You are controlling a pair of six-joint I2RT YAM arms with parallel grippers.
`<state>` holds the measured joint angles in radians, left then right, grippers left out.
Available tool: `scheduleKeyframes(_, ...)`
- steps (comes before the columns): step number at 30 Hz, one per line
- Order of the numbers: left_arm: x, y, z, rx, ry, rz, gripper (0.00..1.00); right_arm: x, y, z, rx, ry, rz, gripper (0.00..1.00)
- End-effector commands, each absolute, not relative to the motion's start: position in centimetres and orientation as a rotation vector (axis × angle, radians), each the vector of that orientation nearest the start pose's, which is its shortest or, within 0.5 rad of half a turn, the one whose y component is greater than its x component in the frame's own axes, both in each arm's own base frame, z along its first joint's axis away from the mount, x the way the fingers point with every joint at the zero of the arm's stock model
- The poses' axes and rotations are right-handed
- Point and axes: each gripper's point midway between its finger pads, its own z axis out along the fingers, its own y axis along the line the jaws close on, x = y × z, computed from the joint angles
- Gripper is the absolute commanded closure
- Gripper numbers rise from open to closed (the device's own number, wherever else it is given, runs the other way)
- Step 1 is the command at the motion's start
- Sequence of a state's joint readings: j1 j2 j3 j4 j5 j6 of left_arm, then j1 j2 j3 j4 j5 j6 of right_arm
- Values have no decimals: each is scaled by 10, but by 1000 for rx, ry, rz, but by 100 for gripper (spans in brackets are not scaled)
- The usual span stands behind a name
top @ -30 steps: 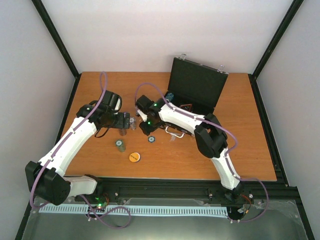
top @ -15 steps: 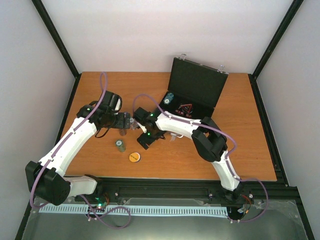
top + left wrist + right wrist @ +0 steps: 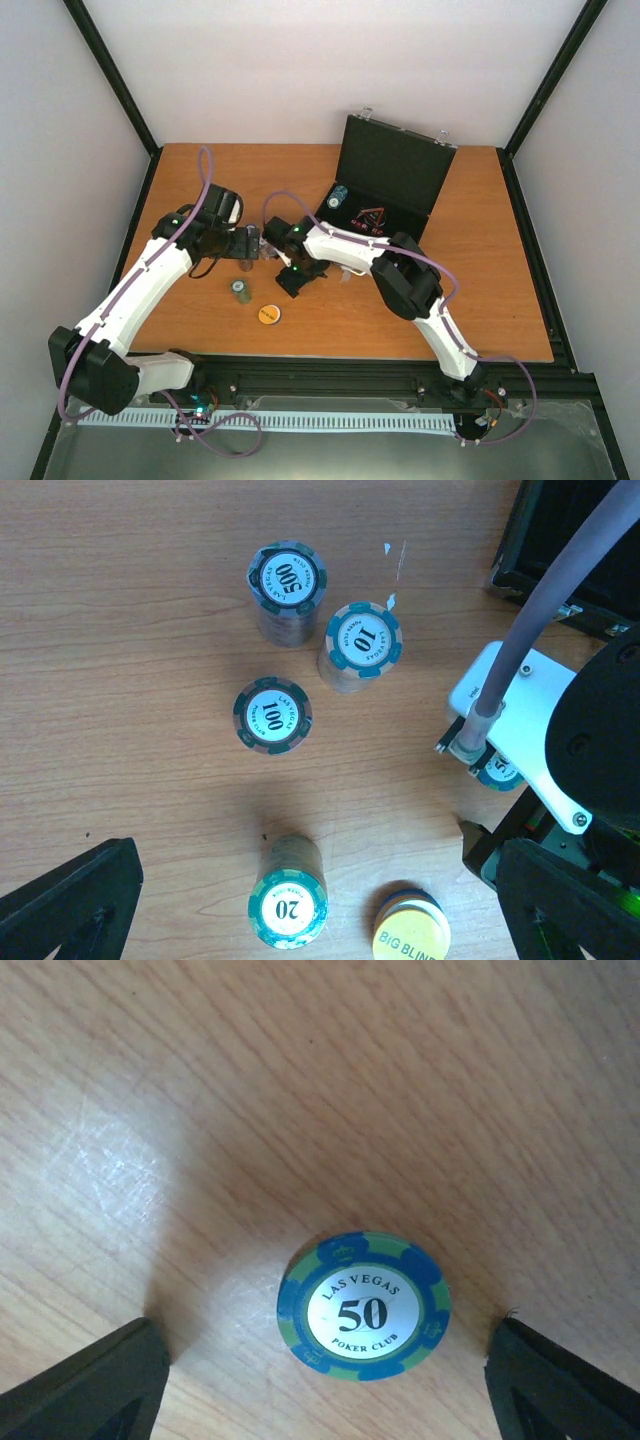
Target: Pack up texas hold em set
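The black case (image 3: 392,170) stands open at the back, with a chip stack (image 3: 340,197) and the red-black triangle (image 3: 372,217) inside. On the table, a blue-green 50 chip (image 3: 364,1306) lies between the open fingers of my right gripper (image 3: 325,1385), which hangs just above it, touching nothing. My left gripper (image 3: 320,920) is open and empty above the 20 stack (image 3: 288,908) and the orange Big Blind disc (image 3: 411,938). Beyond them stand the 100 stack (image 3: 272,715), the 10 stack (image 3: 363,638) and the 500 stack (image 3: 287,577).
The two wrists sit close together left of the case, my right gripper (image 3: 292,277) just right of my left gripper (image 3: 252,243). The right arm's white link (image 3: 520,730) and purple cable fill the right side of the left wrist view. Bare wood table (image 3: 480,300) lies to the right.
My right gripper has come down to the 50 chip and opened wide. The case's inside now shows. My left arm has hardly moved.
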<state>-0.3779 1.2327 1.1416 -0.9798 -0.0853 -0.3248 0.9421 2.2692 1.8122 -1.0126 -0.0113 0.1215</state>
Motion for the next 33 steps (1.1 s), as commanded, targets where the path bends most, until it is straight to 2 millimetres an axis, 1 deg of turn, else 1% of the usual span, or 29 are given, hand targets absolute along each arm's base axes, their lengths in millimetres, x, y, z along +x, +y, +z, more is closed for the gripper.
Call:
scheduleKeyframes(1,284,-94,193,18,2610,-127,0,258,359,-11,-1252,2893,65,16)
scheduleKeyframes(4,284,-94,192,18,2611,-125,0,256,355,-16,-1258,2910,75,22)
scheduleKeyframes(9,284,-95,188,14,2619,-132,0,257,352,-23,-1258,2928,93,29)
scheduleKeyframes(15,285,-94,186,13,2624,-125,0,258,349,-32,-1275,2936,89,47)
scheduleKeyframes(17,284,-95,185,14,2626,-124,0,258,348,-34,-1277,2939,89,50)
scheduleKeyframes(21,284,-95,185,13,2627,-124,0,256,345,-39,-1271,2954,86,69)
scheduleKeyframes(26,284,-94,184,15,2628,-123,0,255,341,-41,-1264,2962,75,77)
scheduleKeyframes(29,284,-94,184,12,2627,-124,0,258,341,-35,-1254,2949,66,78)
scheduleKeyframes(31,283,-94,184,14,2626,-125,0,263,342,-25,-1242,2933,53,76)
scheduleKeyframes(32,283,-94,184,14,2626,-125,0,266,344,-18,-1240,2920,53,69)
scheduleKeyframes(33,283,-94,184,13,2624,-126,0,269,347,-10,-1237,2904,54,57)
